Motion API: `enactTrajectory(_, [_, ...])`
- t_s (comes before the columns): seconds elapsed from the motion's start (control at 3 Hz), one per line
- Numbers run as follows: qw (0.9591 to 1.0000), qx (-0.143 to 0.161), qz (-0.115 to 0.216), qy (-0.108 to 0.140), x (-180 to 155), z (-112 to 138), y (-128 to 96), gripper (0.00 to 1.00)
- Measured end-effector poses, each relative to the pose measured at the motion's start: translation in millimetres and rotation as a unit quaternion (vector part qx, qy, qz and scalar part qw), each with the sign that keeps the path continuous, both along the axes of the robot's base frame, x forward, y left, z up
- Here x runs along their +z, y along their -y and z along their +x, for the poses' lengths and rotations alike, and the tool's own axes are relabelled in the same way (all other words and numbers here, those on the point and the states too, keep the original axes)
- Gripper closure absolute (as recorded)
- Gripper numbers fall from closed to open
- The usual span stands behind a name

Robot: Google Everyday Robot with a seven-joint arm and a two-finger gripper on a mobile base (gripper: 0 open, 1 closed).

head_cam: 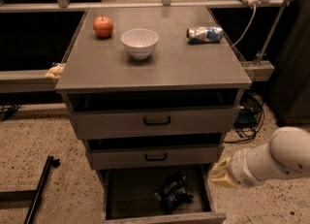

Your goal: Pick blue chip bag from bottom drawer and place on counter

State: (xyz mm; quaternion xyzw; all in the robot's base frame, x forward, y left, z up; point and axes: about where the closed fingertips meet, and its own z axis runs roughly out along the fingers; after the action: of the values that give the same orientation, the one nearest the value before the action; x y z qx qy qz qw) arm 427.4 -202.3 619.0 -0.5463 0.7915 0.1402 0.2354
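The blue chip bag (173,195) lies crumpled and dark in the open bottom drawer (112,196), right of the drawer's middle. The grey counter (189,65) tops the cabinet above the three drawers. My gripper (219,173) is at the end of the white arm (271,160), which comes in from the right. It sits at the drawer's right rim, to the right of the bag and a little above it, and is not touching the bag.
On the counter stand a red apple (103,26), a white bowl (139,42) and a crushed silvery-blue can-like item (205,34). The two upper drawers (156,121) have black handles and stand slightly ajar. Cables (249,114) lie right of the cabinet, and a black bar (39,186) lies on the floor at left.
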Motion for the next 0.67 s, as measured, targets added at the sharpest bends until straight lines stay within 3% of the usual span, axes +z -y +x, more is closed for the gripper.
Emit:
enactTrajectory(0.33, [0.9991, -0.007, 0.036, 0.021, -62, 38, 2, 1.00])
enactTrajectory(0.67, [0.9967, -0.001, 0.080, 0.015, -117, 60, -9, 1.00])
